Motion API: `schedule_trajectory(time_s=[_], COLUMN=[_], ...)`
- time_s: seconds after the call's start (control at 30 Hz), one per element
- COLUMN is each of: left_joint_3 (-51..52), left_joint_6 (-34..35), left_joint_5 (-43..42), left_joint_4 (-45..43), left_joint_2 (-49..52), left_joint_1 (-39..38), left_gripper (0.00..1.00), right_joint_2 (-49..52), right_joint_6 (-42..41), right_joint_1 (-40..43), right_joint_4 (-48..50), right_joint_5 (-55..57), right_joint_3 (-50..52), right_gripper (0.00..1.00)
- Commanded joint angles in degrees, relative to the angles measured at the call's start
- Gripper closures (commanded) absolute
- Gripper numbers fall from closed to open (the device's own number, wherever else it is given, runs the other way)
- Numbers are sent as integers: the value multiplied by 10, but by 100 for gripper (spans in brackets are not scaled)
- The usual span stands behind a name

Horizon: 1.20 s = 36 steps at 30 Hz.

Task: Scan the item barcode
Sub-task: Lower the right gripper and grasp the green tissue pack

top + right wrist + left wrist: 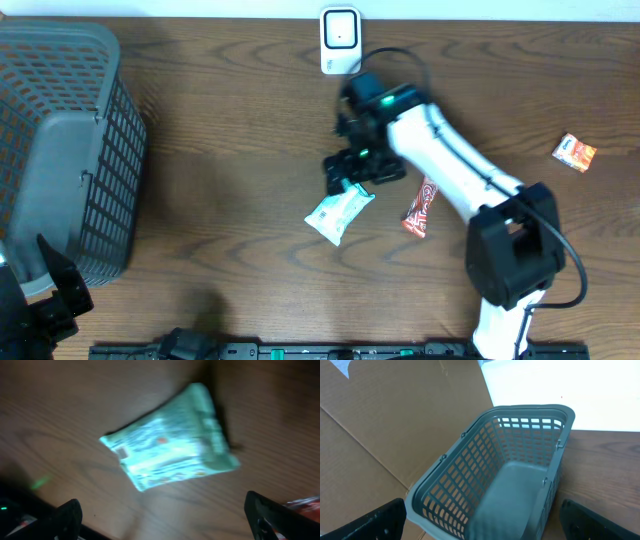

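We saw the left gripper (45,290) spread wide, holding nothing, beside the basket (70,150), its floor bare. The right gripper (360,172) gaped empty over the packet (338,215), which lay below the scanner (340,40). A red bar (421,207) lay just right.

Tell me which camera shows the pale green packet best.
Right wrist: the pale green packet appears large and whole, lying on the table, though blurred. Overhead shows it small, beside the right gripper. Left wrist shows only the basket, no packet.

Overhead straight down, left wrist facing basket (530,409), right wrist close over packet (170,440)
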<state>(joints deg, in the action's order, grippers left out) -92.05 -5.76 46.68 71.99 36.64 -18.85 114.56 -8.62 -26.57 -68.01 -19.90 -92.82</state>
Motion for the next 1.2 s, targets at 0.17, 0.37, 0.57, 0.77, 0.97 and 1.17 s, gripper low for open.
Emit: schedule_trajectory(time_s=[0.17, 0.37, 0.57, 0.77, 0.97, 1.17], left_joint_3=[0, 0, 0, 0, 0, 0], left_joint_6=[7, 7, 7, 7, 7, 7], left_joint_5=[3, 3, 3, 3, 3, 3], left_joint_4=[0, 0, 0, 0, 0, 0], left_joint_2=[0, 0, 0, 0, 0, 0], left_joint_1=[2, 2, 2, 2, 2, 2], left_gripper=[2, 2, 2, 2, 2, 2], right_joint_2=[-10, -10, -10, -10, -10, -11], right_joint_6=[-155, -351, -500, -577, -591, -577], right_joint_1=[48, 32, 28, 11, -6, -8], right_joint_4=[51, 206, 309, 388, 450, 462], right_joint_5=[-143, -141, -75, -4, 38, 52], right_joint_3=[107, 218, 299, 355, 393, 394], right_gripper=[1, 1, 1, 16, 51, 99])
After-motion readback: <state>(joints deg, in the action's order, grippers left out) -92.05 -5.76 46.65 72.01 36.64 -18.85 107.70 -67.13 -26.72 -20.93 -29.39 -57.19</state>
